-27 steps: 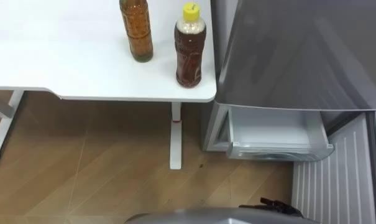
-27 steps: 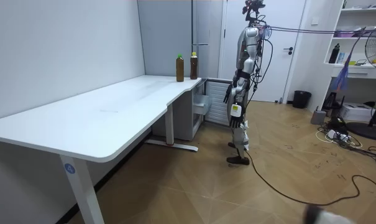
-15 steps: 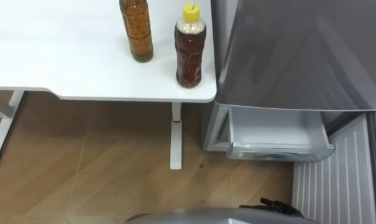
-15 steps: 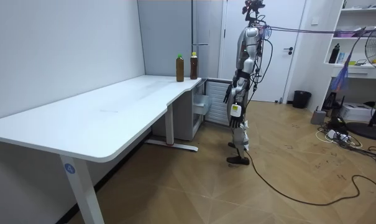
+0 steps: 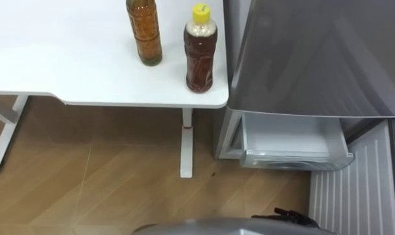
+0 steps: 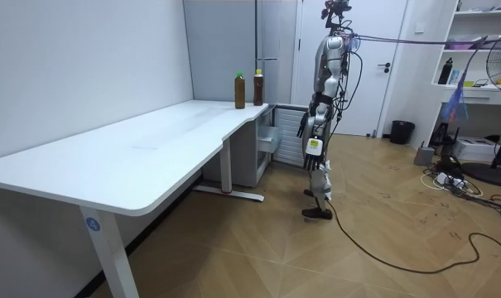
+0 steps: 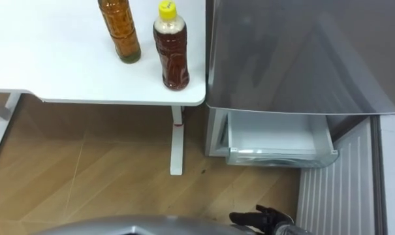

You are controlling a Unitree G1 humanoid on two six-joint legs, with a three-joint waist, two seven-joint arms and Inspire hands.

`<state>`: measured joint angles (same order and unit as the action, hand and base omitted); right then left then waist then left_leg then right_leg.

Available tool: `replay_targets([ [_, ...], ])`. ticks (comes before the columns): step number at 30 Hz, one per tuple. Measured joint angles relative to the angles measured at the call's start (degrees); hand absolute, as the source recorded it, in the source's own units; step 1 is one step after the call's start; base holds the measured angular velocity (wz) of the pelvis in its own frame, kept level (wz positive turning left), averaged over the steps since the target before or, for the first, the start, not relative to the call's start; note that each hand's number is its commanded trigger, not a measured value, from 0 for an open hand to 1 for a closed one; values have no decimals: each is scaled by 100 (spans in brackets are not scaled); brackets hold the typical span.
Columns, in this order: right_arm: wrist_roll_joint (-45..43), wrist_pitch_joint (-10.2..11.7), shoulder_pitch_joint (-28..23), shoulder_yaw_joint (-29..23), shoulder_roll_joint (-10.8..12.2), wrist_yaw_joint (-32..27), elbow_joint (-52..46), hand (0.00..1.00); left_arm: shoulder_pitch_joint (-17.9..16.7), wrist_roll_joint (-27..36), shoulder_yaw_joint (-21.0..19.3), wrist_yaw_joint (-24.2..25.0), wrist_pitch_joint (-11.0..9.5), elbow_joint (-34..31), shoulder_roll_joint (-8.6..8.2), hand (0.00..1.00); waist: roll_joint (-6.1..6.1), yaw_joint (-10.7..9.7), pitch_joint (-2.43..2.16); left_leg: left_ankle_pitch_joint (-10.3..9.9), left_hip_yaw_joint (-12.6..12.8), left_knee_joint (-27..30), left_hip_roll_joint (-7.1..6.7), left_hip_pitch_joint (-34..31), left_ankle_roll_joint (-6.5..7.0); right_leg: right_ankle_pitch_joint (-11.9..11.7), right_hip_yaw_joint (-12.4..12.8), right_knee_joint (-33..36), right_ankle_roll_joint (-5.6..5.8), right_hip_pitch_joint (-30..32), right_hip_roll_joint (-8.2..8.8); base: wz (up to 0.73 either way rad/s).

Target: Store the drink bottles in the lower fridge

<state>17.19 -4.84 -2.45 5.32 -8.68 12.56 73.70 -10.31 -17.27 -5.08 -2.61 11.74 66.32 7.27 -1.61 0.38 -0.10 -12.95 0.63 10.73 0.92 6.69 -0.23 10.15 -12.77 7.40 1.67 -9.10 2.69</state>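
Right eye view: saw yellow-capped bottle [image 7: 170, 47] and paler bottle [image 7: 120, 29], slim plastic, upright near desk's [image 7: 53, 65] right edge. Found right hand [image 7: 259, 217] slack-fingered, empty.

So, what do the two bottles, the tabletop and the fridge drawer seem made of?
Yellow-capped bottle and left bottle: clear plastic probably, brown drink shows through. Tabletop: smooth white matte board, likely laminate. Drawer: whitish plastic, probably translucent, glossy front rim.

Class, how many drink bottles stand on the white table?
2. The yellow-capped bottle stands near the table corner beside the fridge; the other bottle stands to its left, farther back. None seems hidden.
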Motion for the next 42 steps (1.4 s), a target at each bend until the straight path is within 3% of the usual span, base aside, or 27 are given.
replay_targets([
  [5, 43, -10, -56, -30, 1, -18, -3, 0, -37, 988, -392, -489, -44, -72, 1, 0, 16, 7, 5, 0, -31, -2, -15, -4, 1, 4, -16, 0, 6, -3, 12, 1],
  [10, 48, -29, -40, -52, -1, -110, -1, 0, -73, 2996, -831, -1086, -185, -124, 0, 0, 54, 47, 3, -2, -39, -24, -17, 9, 4, 6, -5, -2, 9, 7, 10, 0],
  [13, 49, -31, -123, -47, -31, -122, -10, 0, -118, 3690, -1043, -1437, -313, -139, -4, 0, 63, 173, 16, -2, -23, -62, -17, 52, 5, 7, -1, 15, 10, -10, 12, -3],
  [20, 46, -39, -146, -107, -49, -194, -32, 0, -276, 4797, -1301, -2208, -486, -528, 35, 0, 105, 188, 10, 0, -58, -105, -35, 91, 8, 15, -10, 16, 22, -52, 27, 1],
  [25, 46, -38, -159, -107, -69, -195, -137, 0, -396, 5809, -1325, -2803, -678, -1281, 37, 0, 146, 218, 2, 0, -51, -118, -35, 93, 8, 16, 0, 24, 24, -8, 26, 0],
  [32, -160, -12, -347, -104, -95, -256, -531, 0, -378, 5951, -1325, -3639, -1065, -2604, 43, 0, 141, 302, -4, 1, -54, -99, -42, 66, 10, 16, -13, 42, 24, -13, 30, 0],
  [36, -268, 47, -366, -153, -99, -362, -579, 0, -346, 5904, -1331, -4229, -1467, -3567, 64, 0, 146, 319, -10, 2, -81, -97, -41, 59, 11, 15, -46, 42, 24, 7, 30, 2],
  [39, -405, 79, -380, -209, -106, -391, -610, 0, -264, 5598, -1299, -4537, -1702, -3852, 128, 0, 148, 311, -13, 2, -79, -107, -40, 81, 11, 16, -30, 42, 23, 17, 28, -1],
  [42, -568, 142, -386, -210, -96, -384, -651, 0, -207, 4847, -1291, -4867, -1849, -3955, 133, 0, 133, 301, -17, 2, -102, -108, -43, 99, 11, 15, -19, 41, 23, 5, 27, -1],
])
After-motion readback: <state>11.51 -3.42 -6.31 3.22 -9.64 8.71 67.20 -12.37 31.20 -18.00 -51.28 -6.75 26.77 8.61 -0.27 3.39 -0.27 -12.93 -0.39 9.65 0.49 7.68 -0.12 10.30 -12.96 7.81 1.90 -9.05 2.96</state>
